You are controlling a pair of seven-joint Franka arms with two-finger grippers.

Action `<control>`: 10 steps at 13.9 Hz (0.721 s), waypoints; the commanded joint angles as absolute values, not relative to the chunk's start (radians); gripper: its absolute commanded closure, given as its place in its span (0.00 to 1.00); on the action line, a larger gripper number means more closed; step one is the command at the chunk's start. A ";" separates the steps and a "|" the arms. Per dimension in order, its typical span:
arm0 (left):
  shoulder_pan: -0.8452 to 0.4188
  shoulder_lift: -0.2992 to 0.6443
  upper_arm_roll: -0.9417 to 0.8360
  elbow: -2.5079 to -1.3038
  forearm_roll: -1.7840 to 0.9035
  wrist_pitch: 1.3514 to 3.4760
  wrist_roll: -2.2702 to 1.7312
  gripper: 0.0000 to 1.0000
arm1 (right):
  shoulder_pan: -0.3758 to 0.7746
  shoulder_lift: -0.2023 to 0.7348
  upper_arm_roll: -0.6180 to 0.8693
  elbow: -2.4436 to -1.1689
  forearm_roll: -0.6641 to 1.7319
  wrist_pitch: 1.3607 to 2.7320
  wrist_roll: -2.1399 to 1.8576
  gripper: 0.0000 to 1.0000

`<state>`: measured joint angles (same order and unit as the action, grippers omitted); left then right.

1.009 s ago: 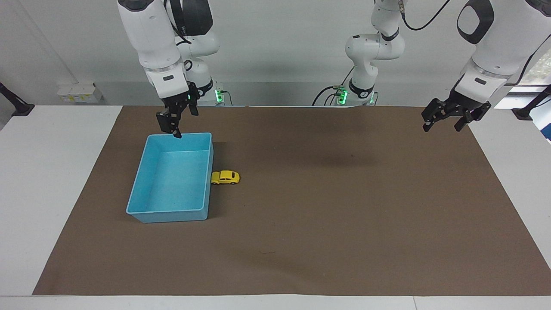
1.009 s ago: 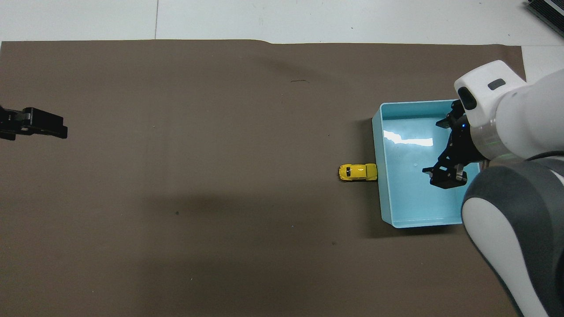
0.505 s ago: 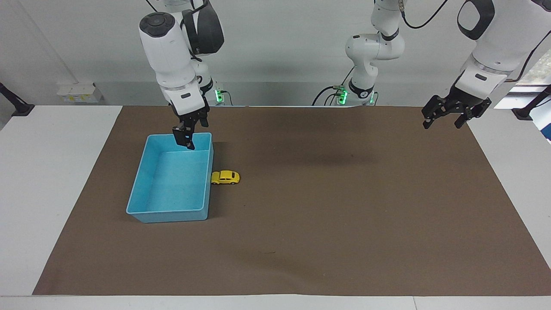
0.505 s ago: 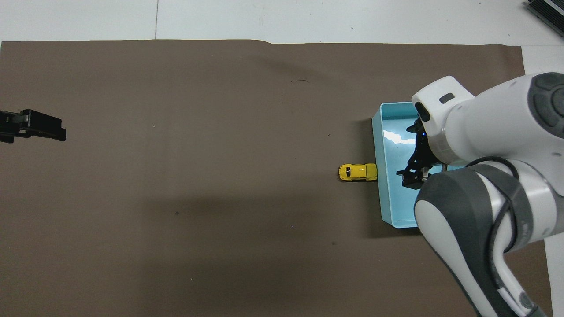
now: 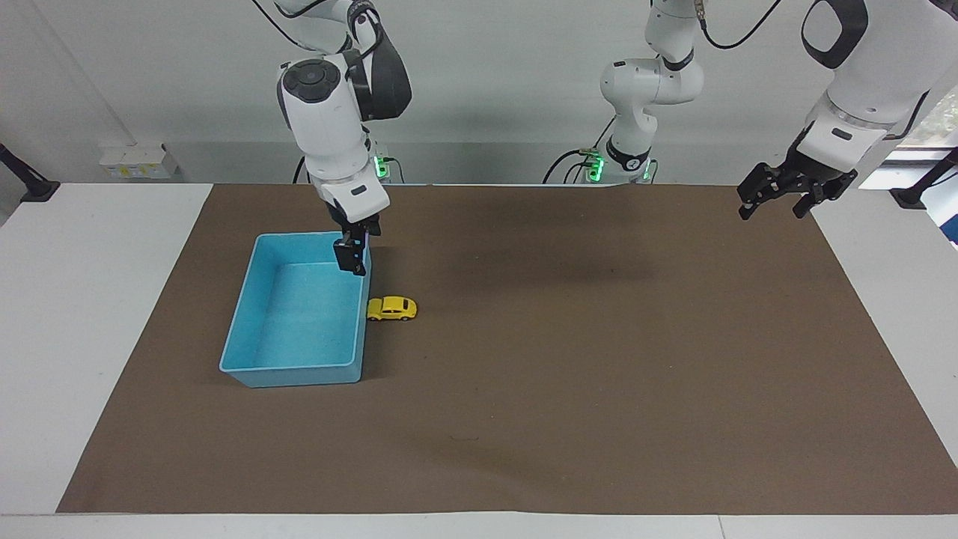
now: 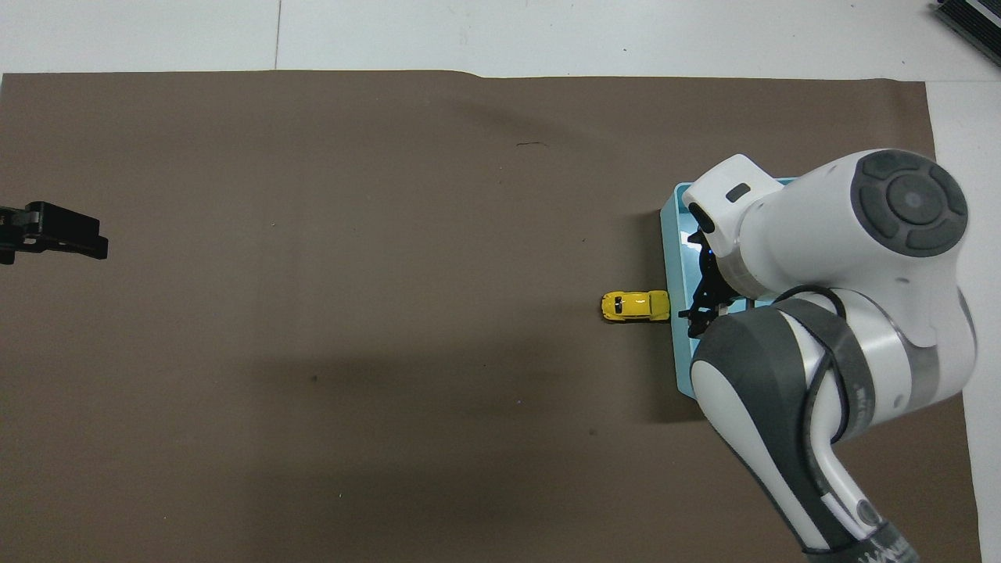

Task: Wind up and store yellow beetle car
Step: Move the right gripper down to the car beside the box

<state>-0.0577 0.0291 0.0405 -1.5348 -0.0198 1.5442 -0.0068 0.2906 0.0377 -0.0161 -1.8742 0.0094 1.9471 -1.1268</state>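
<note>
The yellow beetle car (image 5: 391,308) stands on the brown mat, one end against the outer side wall of the blue bin (image 5: 299,372). In the overhead view the car (image 6: 635,306) shows beside the bin's wall (image 6: 677,356). My right gripper (image 5: 352,259) hangs over the bin's wall on the car's side, about midway along that wall, and is clear of the car. In the overhead view the right gripper (image 6: 701,313) is partly hidden under its own arm. My left gripper (image 5: 775,201) waits open and empty, raised over the mat's edge at the left arm's end.
The brown mat (image 5: 569,389) covers most of the white table (image 5: 90,299). The right arm hides most of the bin in the overhead view. The left gripper (image 6: 74,234) shows at the edge of that view.
My right gripper has swung across the bin from its middle to the wall beside the car and has turned. The left gripper has barely shifted. The car has not moved.
</note>
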 commanded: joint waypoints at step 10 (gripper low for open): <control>-0.054 0.006 0.031 -1.543 0.005 1.496 -0.005 0.00 | 0.307 0.074 -0.014 -2.063 -0.002 2.199 -1.154 0.00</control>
<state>-0.0585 0.0262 0.0308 -1.5348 -0.0143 1.5109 -0.0055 0.3095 0.0606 -0.0152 -2.0157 0.0094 2.1273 -1.1278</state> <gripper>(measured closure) 0.000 0.000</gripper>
